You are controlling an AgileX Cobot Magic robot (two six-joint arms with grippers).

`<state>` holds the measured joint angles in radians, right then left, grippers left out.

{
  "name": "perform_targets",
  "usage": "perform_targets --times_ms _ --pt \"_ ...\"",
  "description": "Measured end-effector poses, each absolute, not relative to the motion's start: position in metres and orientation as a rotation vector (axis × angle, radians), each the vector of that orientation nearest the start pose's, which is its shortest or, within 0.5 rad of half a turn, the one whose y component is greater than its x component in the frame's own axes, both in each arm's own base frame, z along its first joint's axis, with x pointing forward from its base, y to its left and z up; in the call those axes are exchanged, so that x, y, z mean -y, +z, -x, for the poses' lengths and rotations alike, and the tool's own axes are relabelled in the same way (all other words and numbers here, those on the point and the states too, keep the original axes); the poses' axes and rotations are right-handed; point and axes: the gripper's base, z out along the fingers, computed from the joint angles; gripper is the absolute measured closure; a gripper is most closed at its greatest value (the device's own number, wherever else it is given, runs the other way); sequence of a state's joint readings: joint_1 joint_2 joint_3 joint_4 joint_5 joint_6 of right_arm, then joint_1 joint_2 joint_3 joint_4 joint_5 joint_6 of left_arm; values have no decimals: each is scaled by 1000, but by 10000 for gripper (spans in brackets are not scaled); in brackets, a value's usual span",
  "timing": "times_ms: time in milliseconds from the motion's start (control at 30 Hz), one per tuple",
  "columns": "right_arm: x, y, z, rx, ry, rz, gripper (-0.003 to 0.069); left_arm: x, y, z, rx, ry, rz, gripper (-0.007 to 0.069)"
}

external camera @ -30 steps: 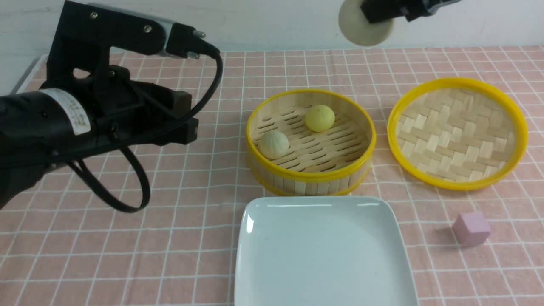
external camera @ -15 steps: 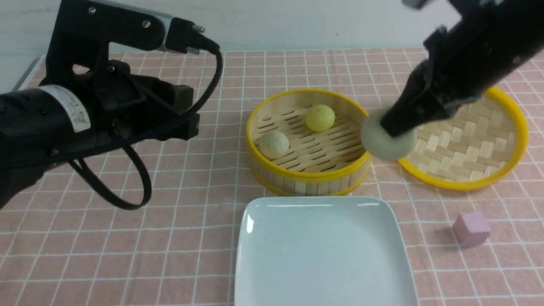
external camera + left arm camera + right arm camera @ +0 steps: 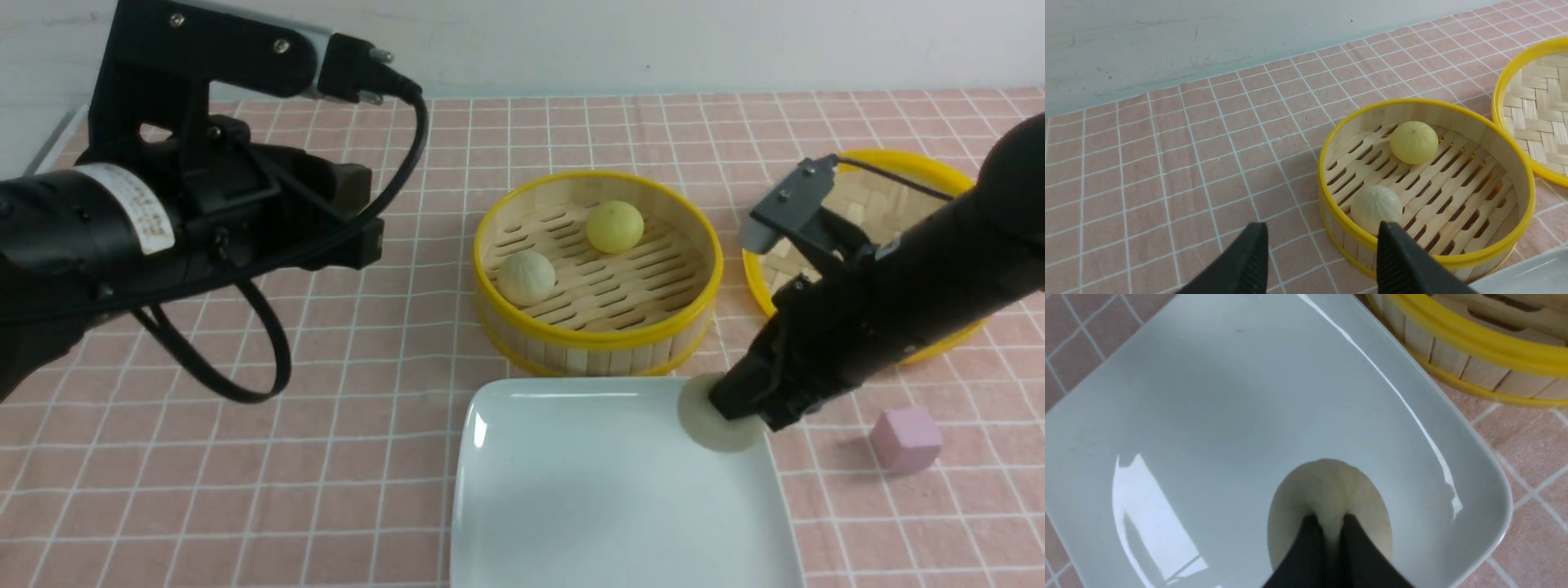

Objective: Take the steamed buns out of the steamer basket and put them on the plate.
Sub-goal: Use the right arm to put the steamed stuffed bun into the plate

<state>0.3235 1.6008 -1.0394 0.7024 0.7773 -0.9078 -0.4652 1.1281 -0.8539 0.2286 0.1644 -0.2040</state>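
Observation:
The steamer basket stands mid-table and holds a pale steamed bun and a yellow steamed bun. In front of it lies the white square plate. My right gripper is shut on a third pale bun, low over the plate's far right corner. In the right wrist view its fingers pinch that bun just above the plate; contact is unclear. My left gripper hangs open and empty left of the basket, its fingertips apart.
The woven yellow-rimmed lid lies right of the basket, partly behind my right arm. A pink cube sits right of the plate. A pink checked cloth covers the table, with a pale wall at the back.
My right arm has swung down with the pale bun, from high above the basket, past its right rim, to the plate's far right corner. The left arm has barely moved.

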Motion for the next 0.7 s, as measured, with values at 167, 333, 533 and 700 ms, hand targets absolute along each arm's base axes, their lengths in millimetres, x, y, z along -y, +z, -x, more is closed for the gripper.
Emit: perform_targets --times_ms 167,333,533,700 --pt "-141 216 -290 -2374 609 1016 634 109 339 -225 -1873 -263 -440 239" --pt "-142 208 -297 -2354 581 1004 634 109 339 -225 -1873 -263 -440 239" --pt "-143 187 -305 -2405 571 986 632 109 339 -225 -1873 -263 -440 239" --pt "-143 179 -307 -2428 573 982 581 109 339 -225 -1873 -263 -440 239"
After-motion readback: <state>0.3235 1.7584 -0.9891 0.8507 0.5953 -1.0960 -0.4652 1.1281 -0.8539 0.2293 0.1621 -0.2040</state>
